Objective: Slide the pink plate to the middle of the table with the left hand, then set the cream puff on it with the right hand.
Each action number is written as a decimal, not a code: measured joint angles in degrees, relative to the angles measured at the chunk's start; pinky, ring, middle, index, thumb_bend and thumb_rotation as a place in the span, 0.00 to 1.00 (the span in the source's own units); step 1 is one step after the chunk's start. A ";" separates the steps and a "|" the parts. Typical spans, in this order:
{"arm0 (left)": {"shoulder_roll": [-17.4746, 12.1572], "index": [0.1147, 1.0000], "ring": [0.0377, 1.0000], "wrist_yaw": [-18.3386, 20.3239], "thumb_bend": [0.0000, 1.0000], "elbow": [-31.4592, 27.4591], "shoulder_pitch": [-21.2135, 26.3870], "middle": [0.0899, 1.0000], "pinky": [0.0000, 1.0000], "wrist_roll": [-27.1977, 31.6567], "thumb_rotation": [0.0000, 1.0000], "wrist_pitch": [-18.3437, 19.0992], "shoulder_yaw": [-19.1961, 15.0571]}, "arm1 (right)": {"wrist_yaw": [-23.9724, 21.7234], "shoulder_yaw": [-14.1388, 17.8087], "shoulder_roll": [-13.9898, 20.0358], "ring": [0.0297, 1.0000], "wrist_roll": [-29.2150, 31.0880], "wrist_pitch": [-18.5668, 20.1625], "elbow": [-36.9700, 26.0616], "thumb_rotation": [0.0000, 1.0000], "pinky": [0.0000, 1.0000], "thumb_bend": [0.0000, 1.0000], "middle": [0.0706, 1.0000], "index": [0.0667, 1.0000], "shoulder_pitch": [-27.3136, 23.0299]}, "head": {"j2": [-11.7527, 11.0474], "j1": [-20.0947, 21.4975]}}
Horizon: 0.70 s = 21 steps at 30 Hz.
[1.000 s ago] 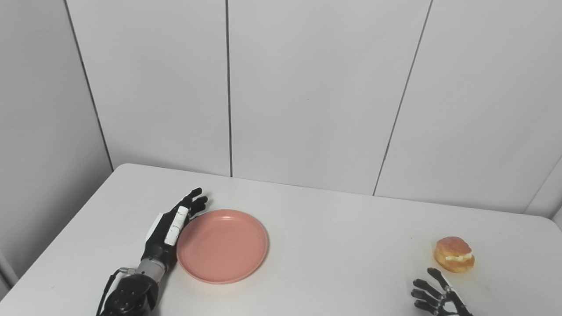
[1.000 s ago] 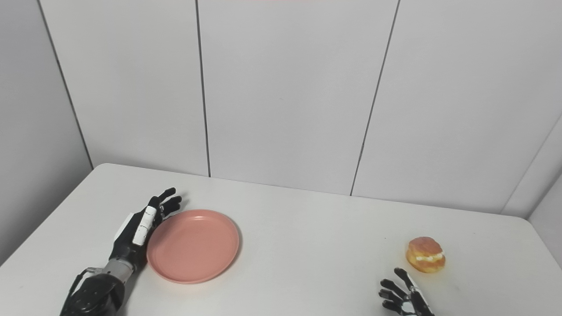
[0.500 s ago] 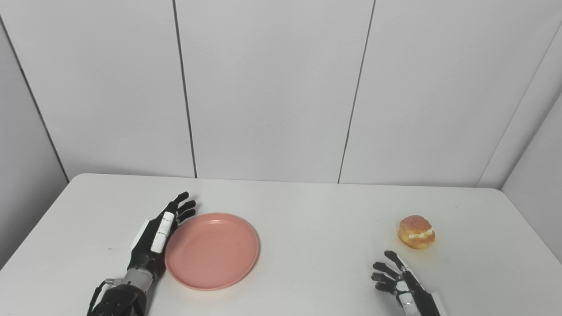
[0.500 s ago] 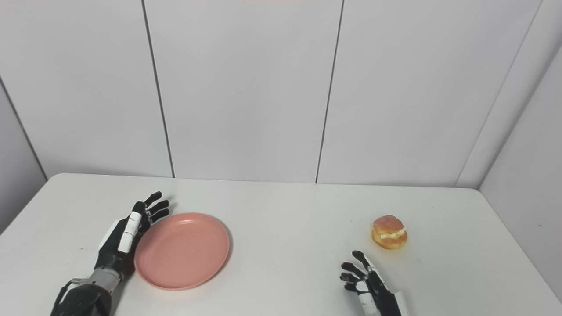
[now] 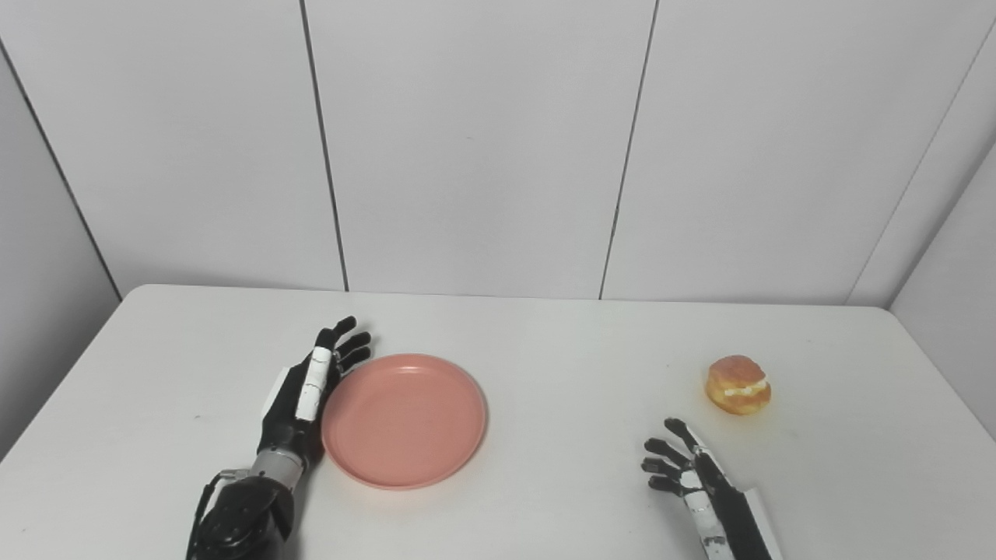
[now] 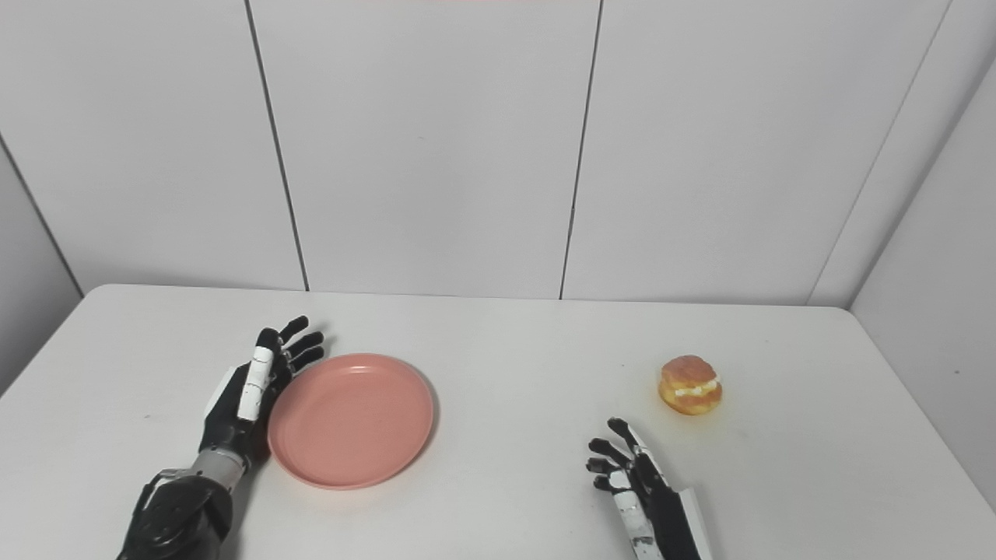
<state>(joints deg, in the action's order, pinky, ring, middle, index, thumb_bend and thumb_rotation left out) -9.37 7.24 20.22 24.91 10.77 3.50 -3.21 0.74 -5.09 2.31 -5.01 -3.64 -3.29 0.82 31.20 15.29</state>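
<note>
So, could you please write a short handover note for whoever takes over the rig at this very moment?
Left hand: open, fingers straight, edge-on against the left rim of the pink plate, holding nothing.
Right hand: open, fingers apart, low over the table, near side of the cream puff and clear of it.
Plate: empty, flat, left of the table's middle.
Cream puff: on the table, right side, untouched.
Done: left hand set for the push.
Left: slide the plate to the middle, then right hand picks the puff and sets it on the plate.
</note>
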 measured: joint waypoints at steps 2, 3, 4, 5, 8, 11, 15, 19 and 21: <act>0.96 0.82 0.86 -0.82 0.83 -1.41 -0.11 0.82 0.83 -0.03 0.95 1.63 -0.02 | 0.07 -0.26 -0.08 0.74 -0.40 0.01 0.00 1.00 0.71 0.83 0.78 0.89 -0.06 | 0.00 0.01; 1.40 0.82 0.85 -1.24 0.83 -2.00 -0.14 0.82 0.83 -0.12 0.95 2.58 -0.02 | 0.20 -0.47 -0.18 0.74 -0.66 0.02 0.00 1.00 0.71 0.83 0.78 0.89 -0.08 | 0.00 0.97; 1.75 0.82 0.85 -1.62 0.81 -2.62 -0.16 0.82 0.84 -0.21 0.95 3.37 -0.03 | 0.31 -0.63 -0.33 0.74 -0.86 0.02 0.00 1.00 0.70 0.83 0.78 0.88 -0.08 | 0.00 0.97; 1.96 0.82 0.85 -1.87 0.80 -3.52 -0.23 0.82 0.85 -0.29 0.96 4.33 0.01 | 0.45 -0.81 -0.45 0.74 -1.10 0.02 0.00 1.00 0.70 0.83 0.79 0.88 -0.08 | 0.26 2.28; 2.26 0.82 0.85 -1.89 0.78 -5.56 -0.40 0.83 0.86 -1.02 0.96 6.76 0.59 | 1.05 -1.18 -0.94 0.74 -1.82 0.13 -0.09 1.00 0.70 0.82 0.79 0.88 -0.08 | 0.52 3.52; 2.38 0.83 0.85 -1.61 0.78 -7.19 -0.92 0.83 0.86 -1.01 0.96 8.24 1.14 | 1.24 -1.61 -1.40 0.74 -2.48 0.92 -0.69 1.00 0.69 0.80 0.78 0.88 -0.05 | 0.70 5.97; 2.46 0.87 0.86 -0.61 0.79 -8.81 -1.71 0.83 0.87 -0.96 0.93 8.89 1.61 | 1.54 -2.18 -2.18 0.74 -3.12 1.15 -0.85 1.00 0.69 0.82 0.78 0.88 0.01 | 0.79 7.65; 2.78 0.92 0.86 -0.37 0.84 -9.17 -2.06 0.86 0.86 -1.26 0.92 8.39 2.00 | 1.54 -2.63 -2.65 0.74 -3.30 1.16 -0.84 1.00 0.70 0.84 0.79 0.88 0.01 | 0.88 8.53; 3.04 0.93 0.87 -0.37 0.85 -9.05 -2.22 0.87 0.84 -1.44 0.92 7.67 2.16 | 1.54 -2.74 -2.75 0.74 -3.31 1.18 -0.84 1.00 0.70 0.84 0.79 0.89 0.01 | 0.88 8.53</act>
<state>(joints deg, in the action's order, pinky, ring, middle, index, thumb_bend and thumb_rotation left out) -6.33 6.87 11.17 22.69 9.34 11.17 -1.05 2.28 -7.82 -0.44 -8.32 -2.46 -4.13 0.84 32.08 23.82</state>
